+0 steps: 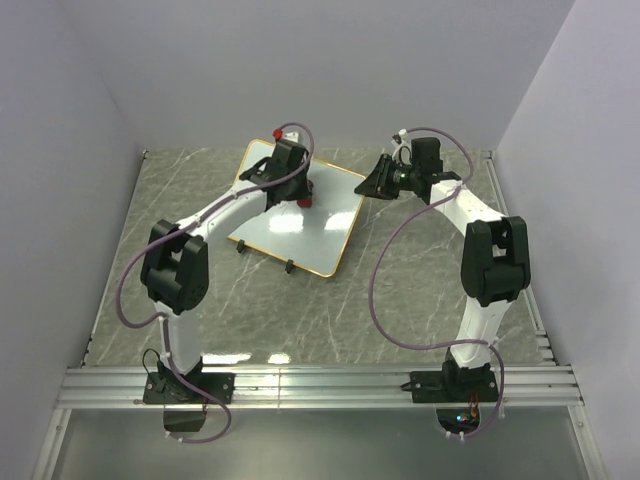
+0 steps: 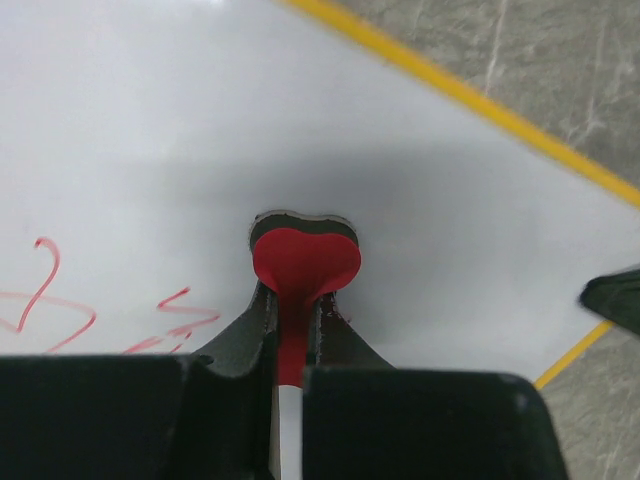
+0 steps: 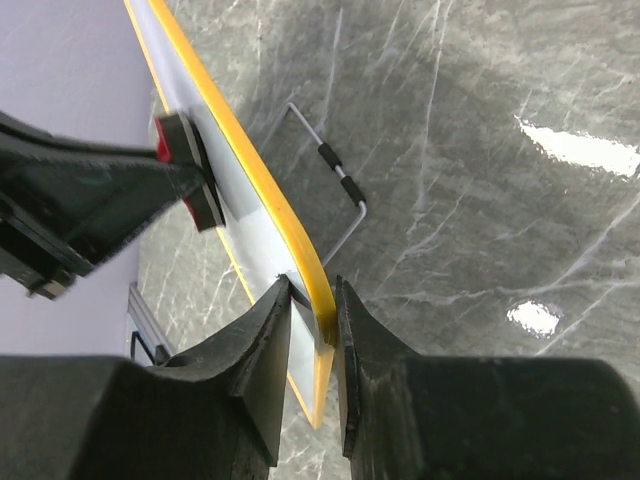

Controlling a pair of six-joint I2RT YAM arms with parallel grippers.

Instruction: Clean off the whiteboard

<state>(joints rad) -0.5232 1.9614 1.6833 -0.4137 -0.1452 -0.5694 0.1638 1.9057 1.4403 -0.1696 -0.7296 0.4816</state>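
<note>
Top view, whiteboard [image 1: 300, 222]: seen on the marble table [image 1: 420, 290], under the left claw [image 1: 298, 188]; its right corner is met by the right claw [image 1: 372, 183].
Left wrist, left claw [image 2: 290, 300]: clamped on the red eraser [image 2: 303, 262], which is pressed to the whiteboard [image 2: 200, 130]; red marks [image 2: 60, 305] are seen left of the claw.
Right wrist, right claw [image 3: 312, 300]: closed on the whiteboard's yellow rim [image 3: 250, 165]; a wire stand [image 3: 345, 190] is seen just beyond the claw.

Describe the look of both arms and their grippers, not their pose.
The left arm and right arm match: white links, bulky black joint housings, a loose purple cable looping along each. The left gripper and right gripper are matte black with two tapered fingers.
</note>
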